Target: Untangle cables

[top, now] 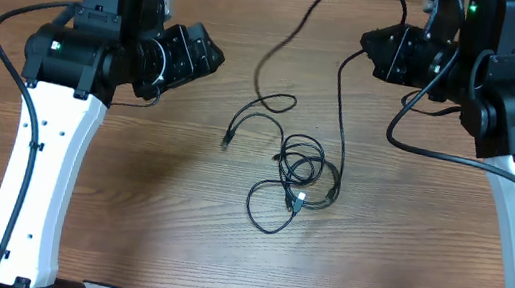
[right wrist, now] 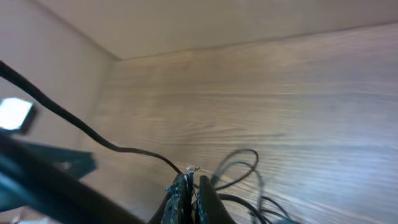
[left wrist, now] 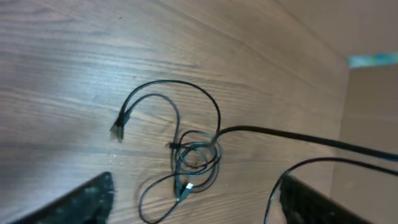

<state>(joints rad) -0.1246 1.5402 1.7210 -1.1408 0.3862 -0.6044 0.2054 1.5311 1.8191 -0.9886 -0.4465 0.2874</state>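
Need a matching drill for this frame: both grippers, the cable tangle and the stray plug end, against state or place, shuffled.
1. left gripper
2. right gripper
3. cable tangle
4. stray plug end

A. shut on a thin cable
B. bunched near the centre of the table
C. open, holding nothing
D. lying alone, to the robot's left of the bunch

Pairs: 1-C, 2-A, 3-B, 4-D

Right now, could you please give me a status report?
Left pincer open, empty. Right pincer shut on one cable. Remaining cables knotted mid-table.
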